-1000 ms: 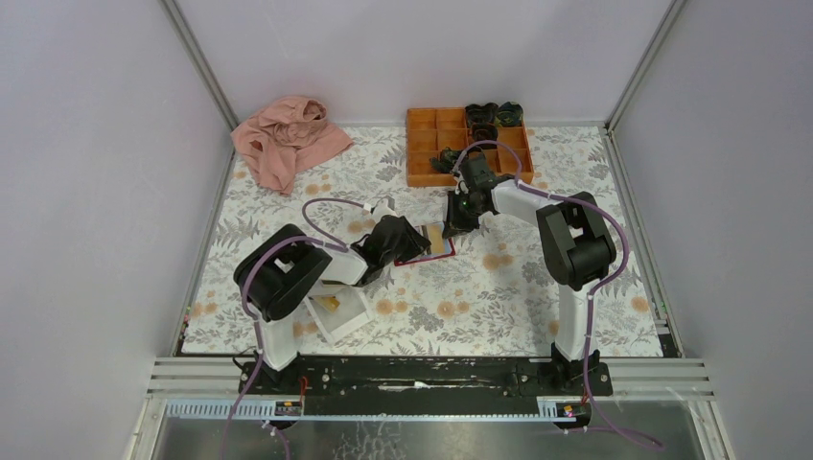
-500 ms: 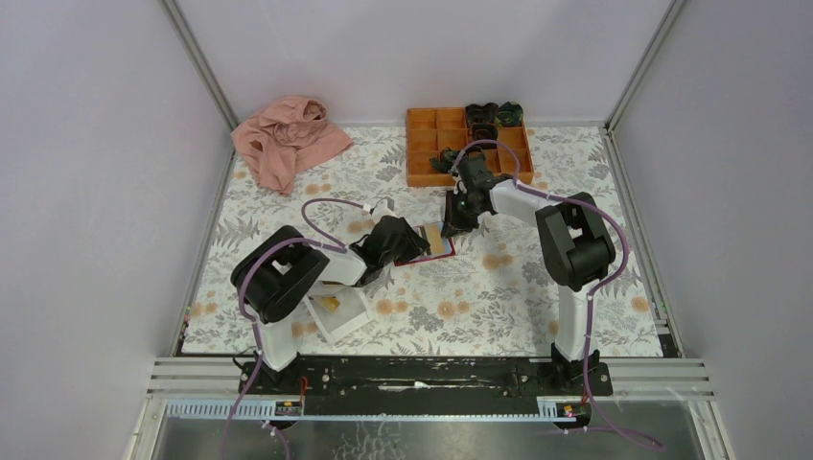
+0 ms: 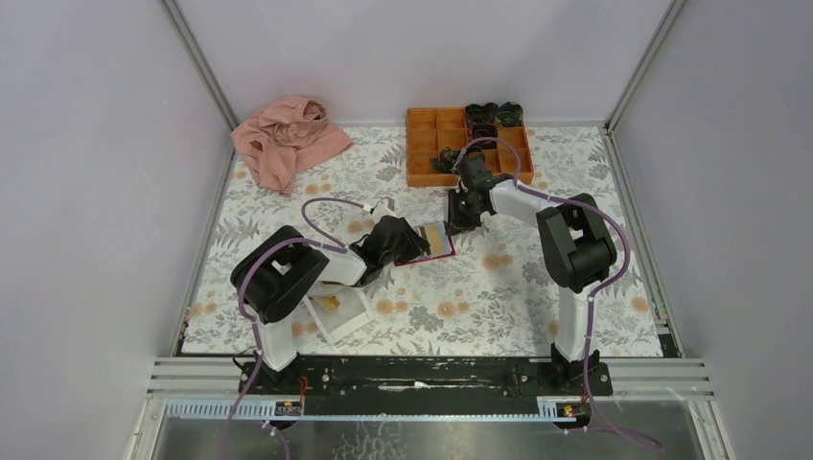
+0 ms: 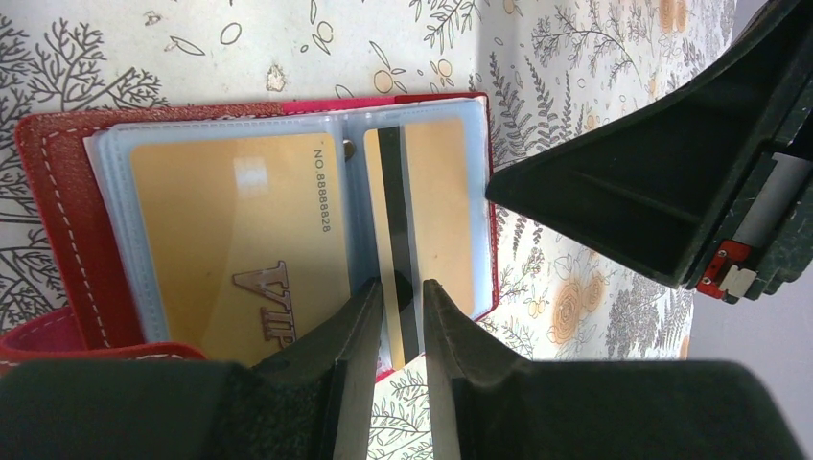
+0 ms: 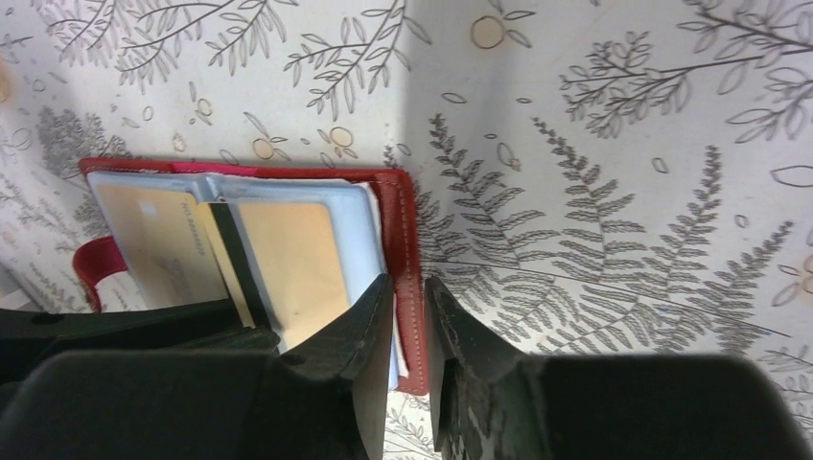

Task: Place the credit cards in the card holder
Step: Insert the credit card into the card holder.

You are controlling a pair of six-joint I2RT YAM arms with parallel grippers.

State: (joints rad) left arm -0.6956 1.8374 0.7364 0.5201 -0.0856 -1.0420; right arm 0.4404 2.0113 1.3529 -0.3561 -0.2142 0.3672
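Observation:
The card holder [image 3: 433, 243] lies open on the floral mat, its dark-red cover [image 4: 48, 192] framing pale blue sleeves. One golden credit card marked VIP [image 4: 220, 220] sits in the left sleeve and another [image 5: 292, 259] in the right one. My left gripper [image 4: 403, 287] is slightly open around a third card [image 4: 395, 192], which stands tilted over the fold with its black stripe showing [image 5: 228, 254]. My right gripper [image 5: 407, 283] hovers over the holder's right red edge [image 5: 398, 230], jaws slightly apart, the edge showing in the gap. In the top view the left gripper [image 3: 412, 241] and right gripper [image 3: 453, 224] flank the holder.
A white tray [image 3: 337, 335] with a golden card [image 3: 329, 304] in it lies near the left arm's base. At the back stands an orange compartment box [image 3: 422, 153] with dark items in its right cells. A pink cloth [image 3: 288, 144] is bunched at the back left.
My right gripper's jaws have parted a little, and the gripper has drawn slightly back from the holder. The left gripper and its card have not moved.

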